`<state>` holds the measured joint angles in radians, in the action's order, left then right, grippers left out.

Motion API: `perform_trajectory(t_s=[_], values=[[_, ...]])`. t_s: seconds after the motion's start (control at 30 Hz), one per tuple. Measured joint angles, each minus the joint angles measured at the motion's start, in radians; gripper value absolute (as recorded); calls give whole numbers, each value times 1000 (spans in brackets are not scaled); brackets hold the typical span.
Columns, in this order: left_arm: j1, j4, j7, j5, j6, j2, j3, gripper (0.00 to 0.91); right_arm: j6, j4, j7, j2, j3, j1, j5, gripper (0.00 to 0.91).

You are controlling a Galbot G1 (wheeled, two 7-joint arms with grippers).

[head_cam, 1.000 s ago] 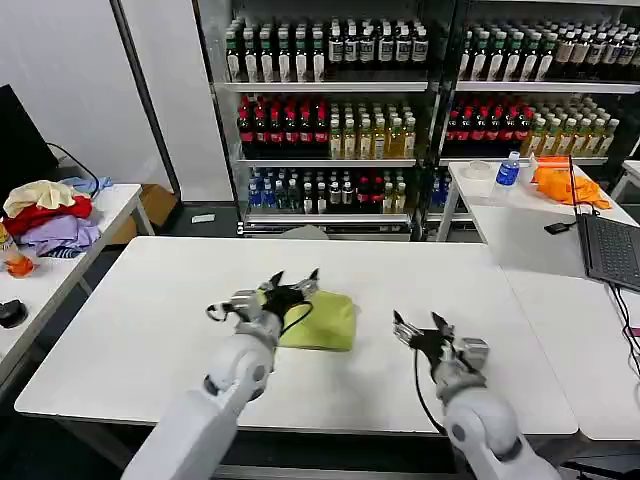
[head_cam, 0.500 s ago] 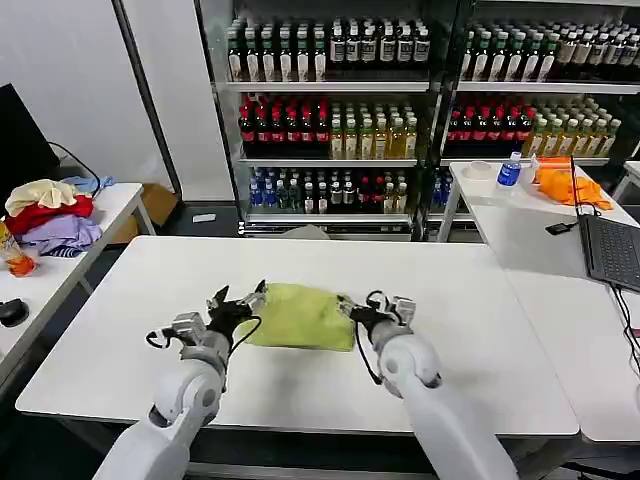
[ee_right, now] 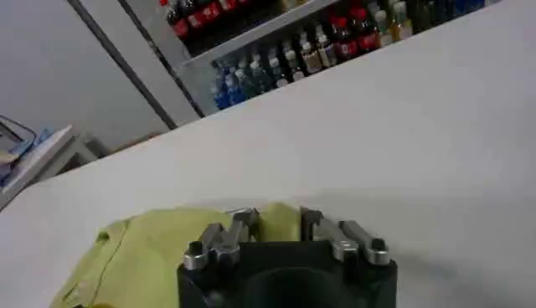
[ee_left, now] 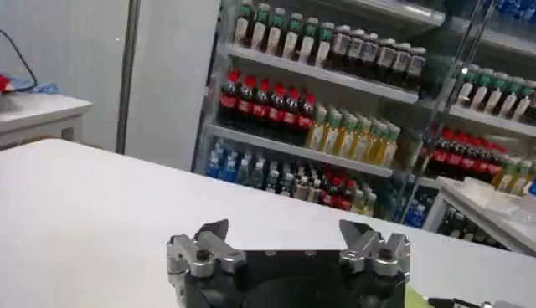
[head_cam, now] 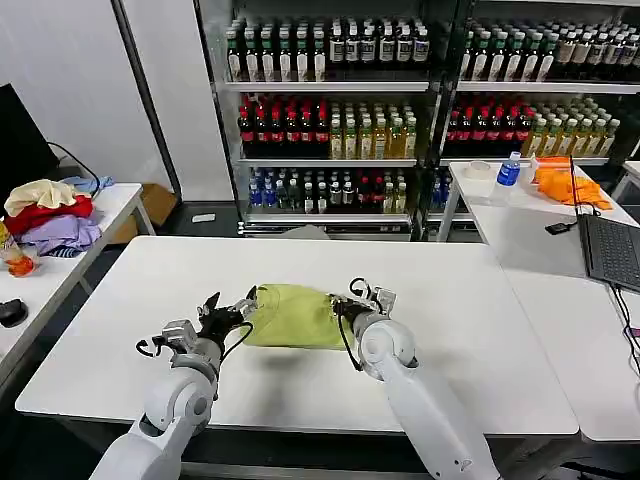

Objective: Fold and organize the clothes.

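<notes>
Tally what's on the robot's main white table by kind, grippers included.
Lime T-shirt: 1
Grippers: 2, the left gripper open at the shirt's left edge, the right gripper at its right edge
Total: 3

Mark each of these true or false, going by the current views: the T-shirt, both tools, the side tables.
1. The T-shirt lies bunched on the white table. True.
2. The left tool is shut on the shirt. False: its fingers are spread open beside the shirt's left edge.
3. The right tool sits at the shirt's right edge. True.
4. A laptop lies on the table to the robot's left. False: it is on the right-hand table.
5. The orange cloth lies on the main table beside the shirt. False: it is on the far right table.
</notes>
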<state>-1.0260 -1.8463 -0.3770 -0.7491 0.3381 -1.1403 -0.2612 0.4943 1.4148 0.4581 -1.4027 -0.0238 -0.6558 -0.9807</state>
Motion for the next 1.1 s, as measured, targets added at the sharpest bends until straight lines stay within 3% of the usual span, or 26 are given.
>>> perform_trajectory(t_s=[0.3, 0.63, 0.67, 0.7, 0.9, 1.1], values=[[-9, 4, 2, -8, -2, 2, -9, 907, -7, -50, -22, 15, -5, 41, 20, 0], [-18, -6, 4, -12, 1, -15, -8, 907, -20, -121, -102, 92, -28, 103, 132, 10], [-18, -6, 4, -12, 1, -15, -7, 907, -20, -127, -112, 100, -31, 109, 143, 725], [-18, -6, 4, -11, 1, -16, -5, 907, -20, -134, -122, 108, -33, 114, 157, 907], [-18, -6, 5, -11, 1, -16, -3, 907, -39, -158, -180, 130, -44, 125, 234, 907], [-23, -15, 13, 0, -5, -9, -3, 907, -143, -134, -215, 159, -54, 95, 339, 907]])
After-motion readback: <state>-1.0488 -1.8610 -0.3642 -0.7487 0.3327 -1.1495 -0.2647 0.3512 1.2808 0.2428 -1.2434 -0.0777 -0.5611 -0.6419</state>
